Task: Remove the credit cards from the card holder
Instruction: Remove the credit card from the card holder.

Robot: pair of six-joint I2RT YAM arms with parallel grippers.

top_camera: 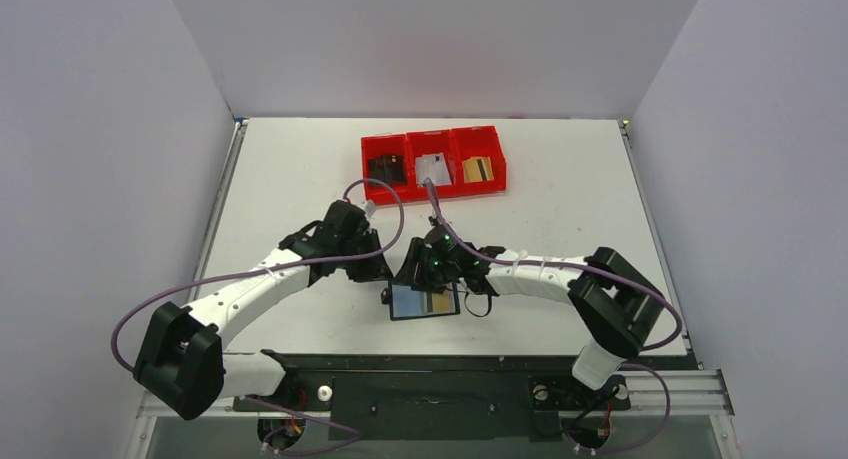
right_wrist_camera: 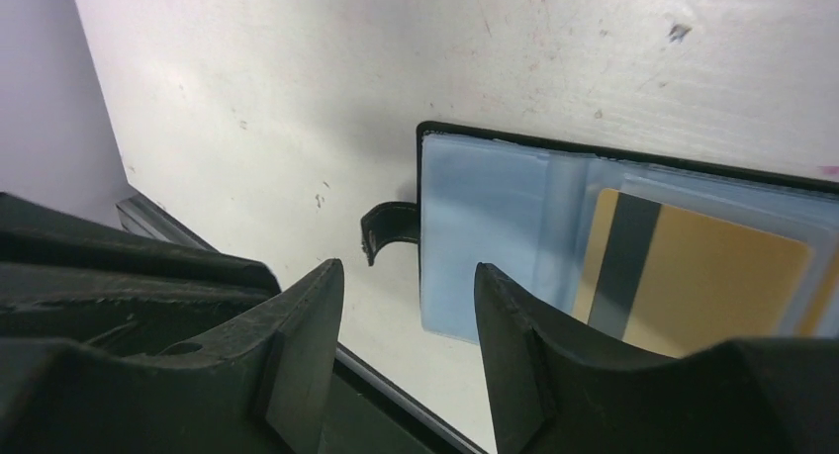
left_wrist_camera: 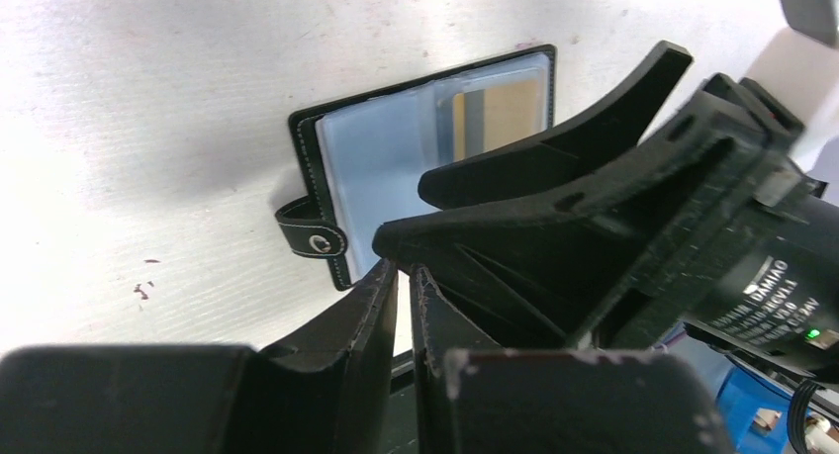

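**Card holder**: black, lying opened flat on the white table, at the lower centre of the overhead view near the front edge. The bluish clear sleeve faces up. The snap tab sticks out from the holder's left edge.

**Contents:** one gold card with a dark stripe, inside the sleeve's right-hand pocket.

**Left gripper**: close by the holder's upper-left side. Its fingers are drawn almost together, with only a thin slit between them and nothing seen in it.

**Right gripper**: hangs over the tab end of the holder, jaws parted, nothing between them.

**Red bins**: three in a row at the upper centre, well apart from the holder. Left to right they hold a black card, a white-grey card and a second gold card.
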